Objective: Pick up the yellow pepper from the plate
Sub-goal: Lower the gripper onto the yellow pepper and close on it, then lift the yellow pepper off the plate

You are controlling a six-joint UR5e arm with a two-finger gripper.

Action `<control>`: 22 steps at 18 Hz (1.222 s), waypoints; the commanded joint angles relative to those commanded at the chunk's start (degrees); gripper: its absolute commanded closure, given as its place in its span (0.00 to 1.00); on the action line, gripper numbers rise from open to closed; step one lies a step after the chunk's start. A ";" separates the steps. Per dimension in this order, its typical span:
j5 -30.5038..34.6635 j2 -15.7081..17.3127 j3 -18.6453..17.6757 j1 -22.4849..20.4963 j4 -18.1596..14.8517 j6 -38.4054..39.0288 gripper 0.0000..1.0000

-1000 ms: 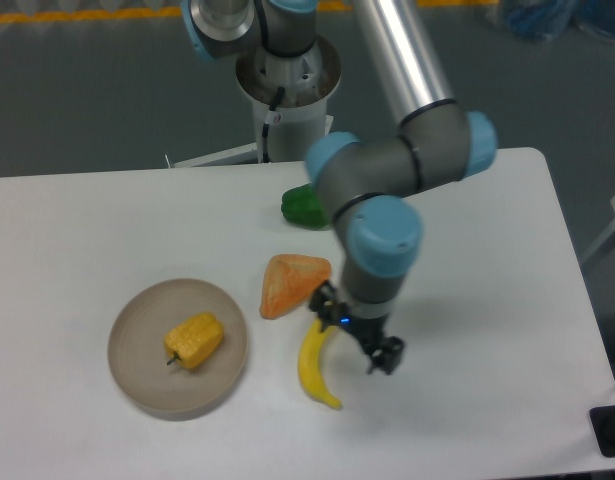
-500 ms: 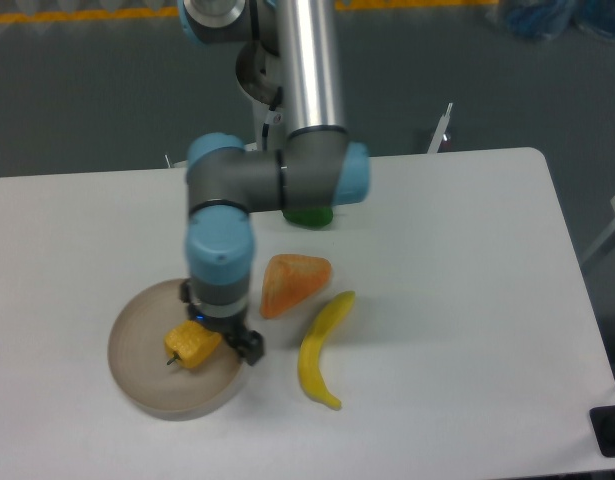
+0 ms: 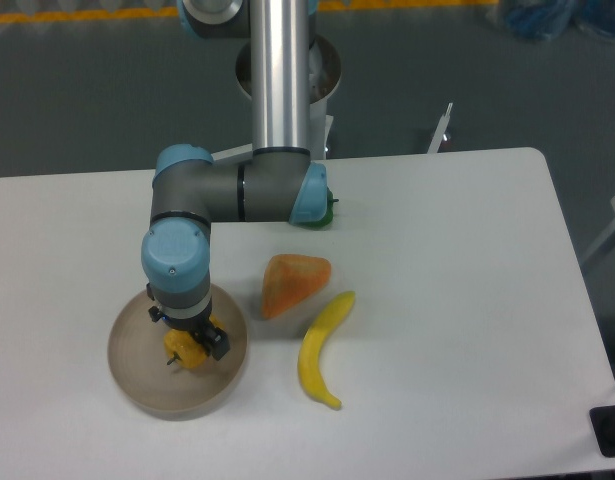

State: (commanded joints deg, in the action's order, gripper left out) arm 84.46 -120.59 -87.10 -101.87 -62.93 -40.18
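The arm reaches down from the top of the frame, bends at its blue-capped joints, and sets its hand (image 3: 190,338) directly over the yellow pepper (image 3: 181,350) in the lower left. The pepper sits inside the plate (image 3: 137,372), a little right of the dish's middle, with its dark stem pointing left. The wrist hides most of the hand; dark fingertips (image 3: 219,345) show against the pepper's right side, but whether they are clamped on it or merely around it cannot be told. The plate rests on the white worktop (image 3: 467,330). To its right lies an orange wedge-shaped piece (image 3: 292,283), and just below and right of that a banana (image 3: 321,348), apart from the plate. A green pepper (image 3: 325,212) peeks out behind the arm's elbow near the frame's centre top.
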 joint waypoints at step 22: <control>2.46 10.98 1.93 -16.24 -6.58 -16.84 1.00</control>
State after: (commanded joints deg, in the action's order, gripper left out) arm 86.92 -109.60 -85.17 -118.11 -69.51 -57.01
